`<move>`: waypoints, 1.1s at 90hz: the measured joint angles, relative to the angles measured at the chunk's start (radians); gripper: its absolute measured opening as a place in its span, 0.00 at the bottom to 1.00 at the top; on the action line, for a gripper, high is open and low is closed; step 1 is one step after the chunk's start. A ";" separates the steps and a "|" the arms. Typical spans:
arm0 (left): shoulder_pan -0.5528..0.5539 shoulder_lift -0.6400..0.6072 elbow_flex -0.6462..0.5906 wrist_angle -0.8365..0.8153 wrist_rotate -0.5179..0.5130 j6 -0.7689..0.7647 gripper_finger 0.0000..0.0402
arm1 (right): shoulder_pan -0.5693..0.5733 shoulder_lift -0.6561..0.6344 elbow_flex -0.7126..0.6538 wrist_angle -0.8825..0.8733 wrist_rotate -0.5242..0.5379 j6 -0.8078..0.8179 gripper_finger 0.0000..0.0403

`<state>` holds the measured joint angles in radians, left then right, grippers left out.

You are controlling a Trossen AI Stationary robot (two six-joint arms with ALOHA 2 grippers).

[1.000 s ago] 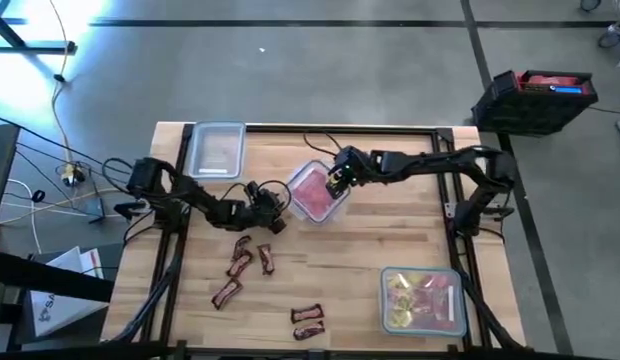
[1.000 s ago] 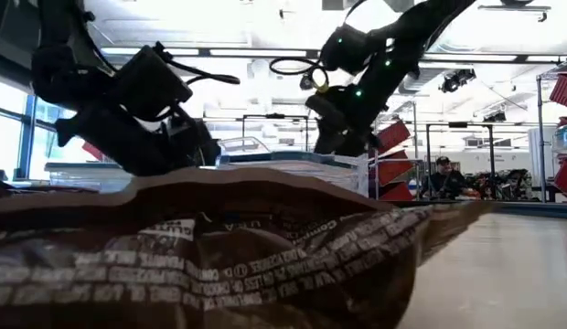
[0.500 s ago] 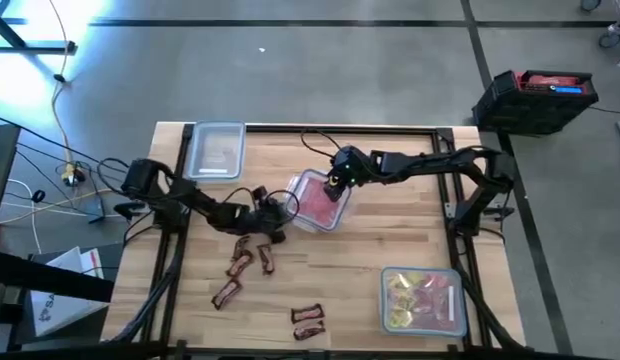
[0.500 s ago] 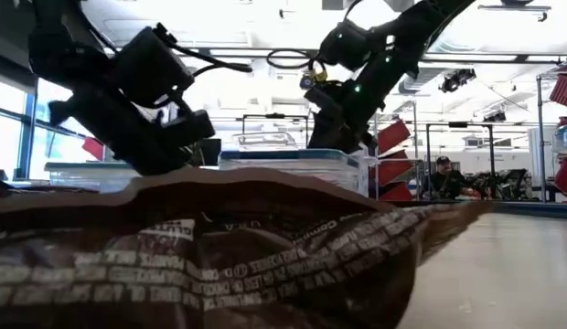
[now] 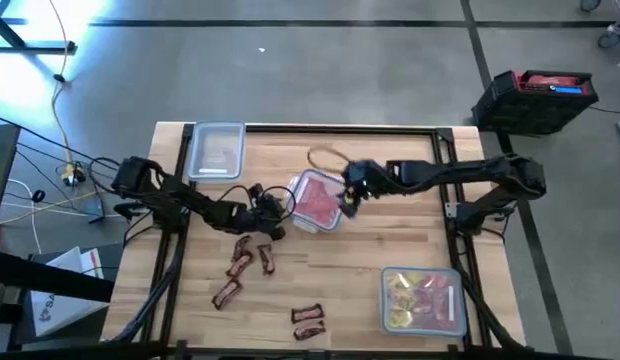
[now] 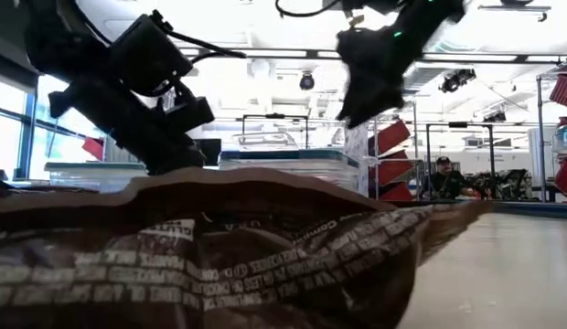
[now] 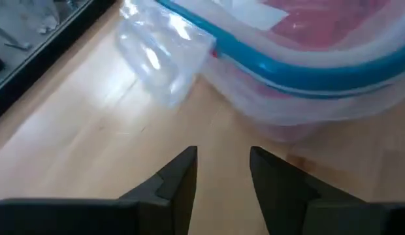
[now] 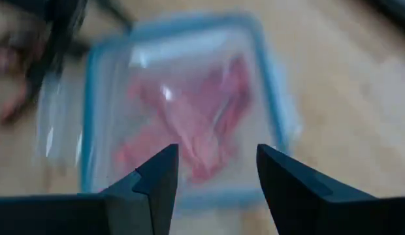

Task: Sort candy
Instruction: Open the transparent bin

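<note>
Two hands work near the desk's middle. The left hand (image 7: 222, 171), fingers slightly apart and empty, sits low on the desk (image 5: 390, 240) just beside the blue-rimmed container of red packets (image 5: 317, 199). The right hand (image 8: 217, 171), fingers wide apart and empty, hovers over that container's far edge. Dark brown mini bars (image 5: 245, 266) lie loose nearer the front, with a second container of yellow and pink candy (image 5: 422, 301) at the front right and a seemingly empty one (image 5: 216, 150) at the back left. The risk: the left hand may nudge the container instead of reaching a bar.
</note>
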<state>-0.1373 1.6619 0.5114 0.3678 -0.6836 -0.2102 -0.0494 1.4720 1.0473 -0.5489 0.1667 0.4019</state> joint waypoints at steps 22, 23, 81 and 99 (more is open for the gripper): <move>-0.001 0.020 0.001 0.086 0.073 0.022 0.31 | 0.165 0.035 0.000 -0.126 -0.001 0.112 0.44; 0.000 0.020 0.001 0.092 0.086 0.027 0.31 | 0.170 0.039 0.000 -0.127 0.003 0.118 0.44; -0.060 0.003 0.036 0.087 0.255 0.107 0.31 | 0.208 0.053 0.000 -0.120 0.172 0.178 0.44; -0.042 0.002 0.039 0.063 0.156 0.073 0.31 | 0.278 0.058 0.000 -0.155 0.141 0.260 0.44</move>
<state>-0.1790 1.6642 0.5505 0.4309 -0.5275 -0.1374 0.2290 1.5302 1.0476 -0.7039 0.3072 0.6615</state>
